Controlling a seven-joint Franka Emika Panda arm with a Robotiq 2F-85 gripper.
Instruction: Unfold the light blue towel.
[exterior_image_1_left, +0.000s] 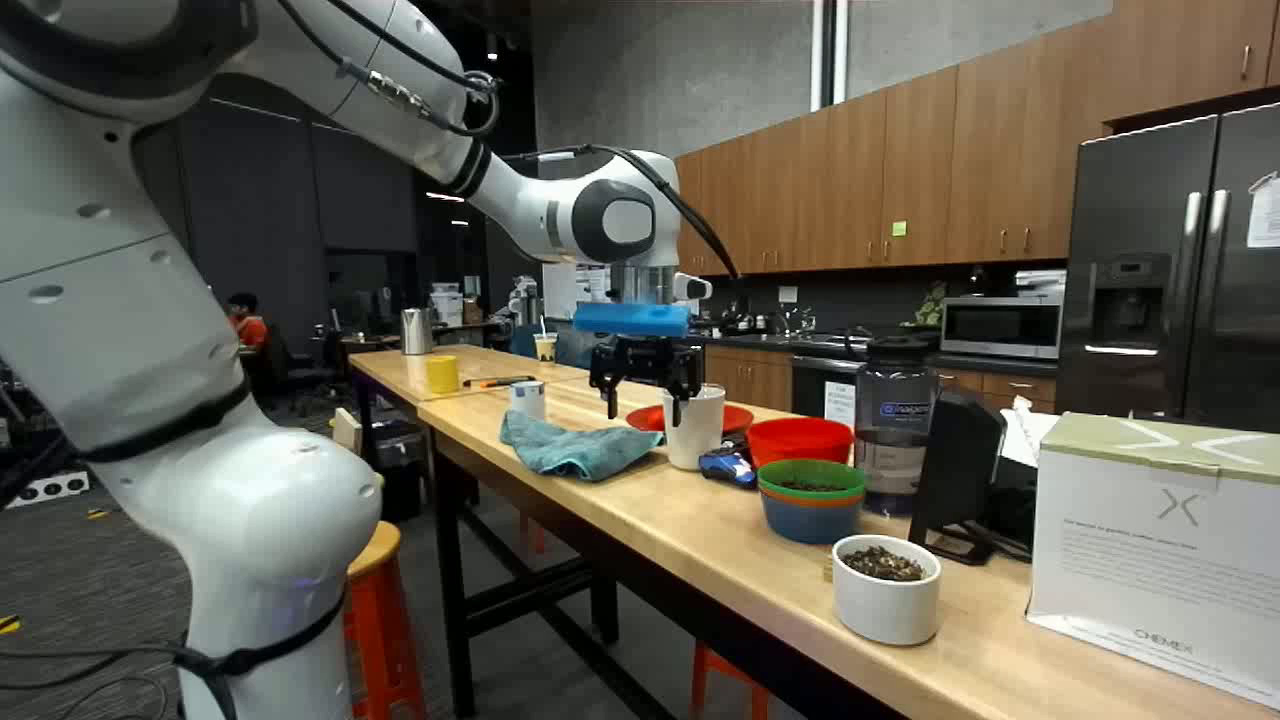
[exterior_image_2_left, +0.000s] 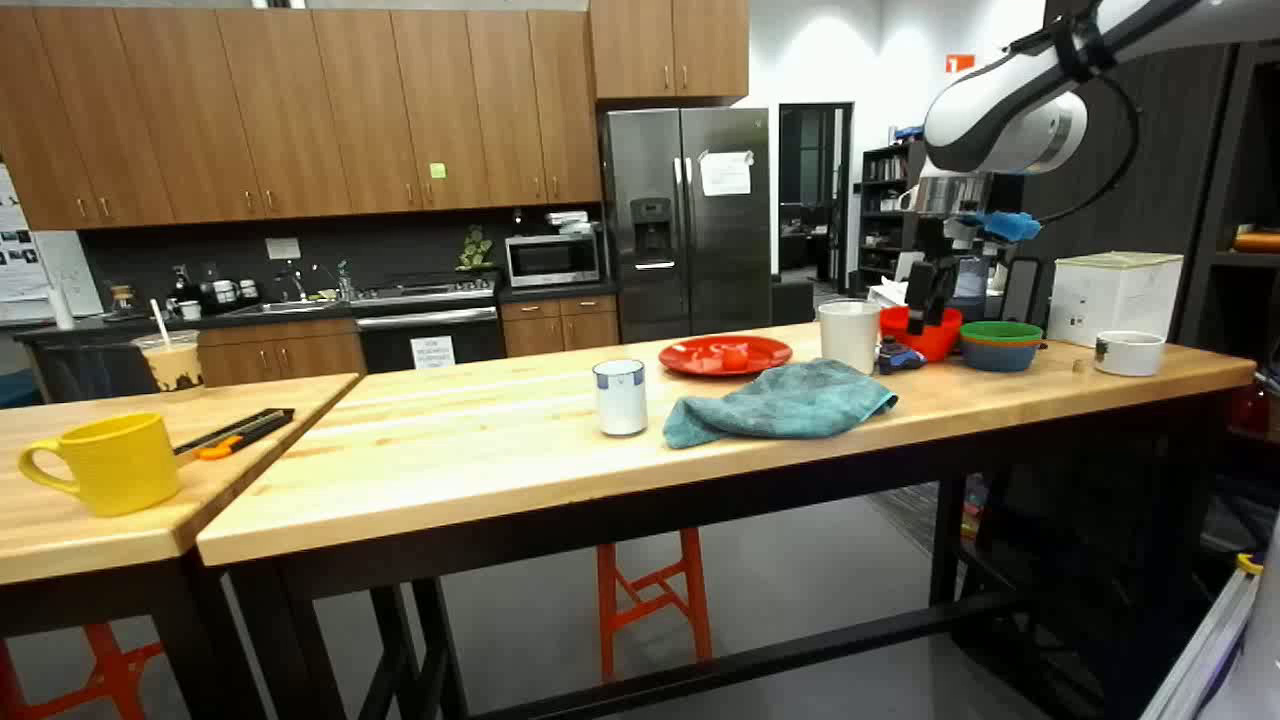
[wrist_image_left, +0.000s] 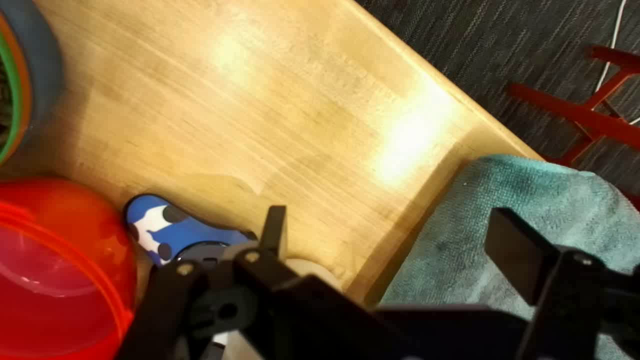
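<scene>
Towel — blue-green cloth, rumpled, apparently folded on itself; lies on the tabletop, lower than the hand and mostly off to one side of it
Hand — hangs above the tabletop, fingers spread wide, nothing gripped
Bearing: in the wrist view one finger overlies the cloth and the other falls outside, the towel's nearest edge crossing the gap between them
Long axis: roughly along the tabletop's long edge, leading away from the hand
Neighbour: white cup, close by the hand and near the towel's nearer end; whether hand and cup touch cannot be told
Next, as judged: a sideways shift toward the towel, clear of the cup, then a descent onto that nearest edge; the layering of the folds is not readable, so a pinch may take more than one layer
</scene>
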